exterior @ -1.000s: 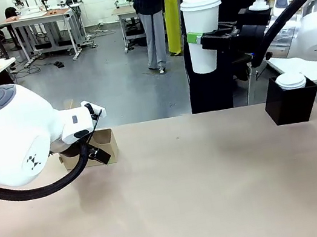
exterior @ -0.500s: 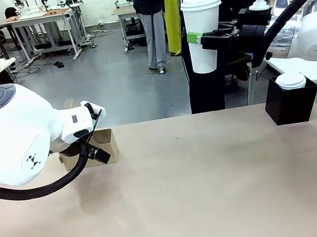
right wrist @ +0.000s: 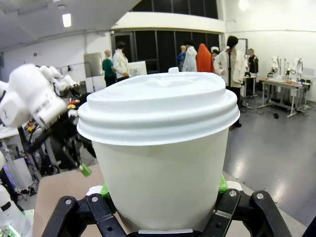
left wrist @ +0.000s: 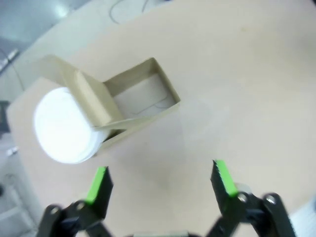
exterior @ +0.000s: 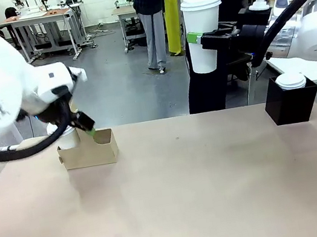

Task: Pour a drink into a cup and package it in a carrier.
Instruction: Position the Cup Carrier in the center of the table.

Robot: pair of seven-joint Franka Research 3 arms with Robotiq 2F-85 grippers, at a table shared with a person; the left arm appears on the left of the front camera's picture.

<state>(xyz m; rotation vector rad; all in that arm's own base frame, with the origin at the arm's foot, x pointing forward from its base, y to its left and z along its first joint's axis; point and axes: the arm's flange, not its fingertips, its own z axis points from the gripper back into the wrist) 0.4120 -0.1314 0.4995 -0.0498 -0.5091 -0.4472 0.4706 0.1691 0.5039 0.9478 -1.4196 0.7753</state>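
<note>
- Right end effector (exterior: 206, 37) grips the upright cup (exterior: 201, 19), upper centre-right of the frame.
- Carrier (exterior: 89, 156) sits far lower-left on the bench (exterior: 207, 183); the left end effector (left wrist: 160, 180), open, hovers nearer.

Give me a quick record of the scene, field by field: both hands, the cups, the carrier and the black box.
left hand: open, empty, above the carrier
right hand: shut on lidded cup, held above the table
carrier: far left of table; one slot holds a second cup, the other is empty
black box: far right, a white lid at its top
</note>
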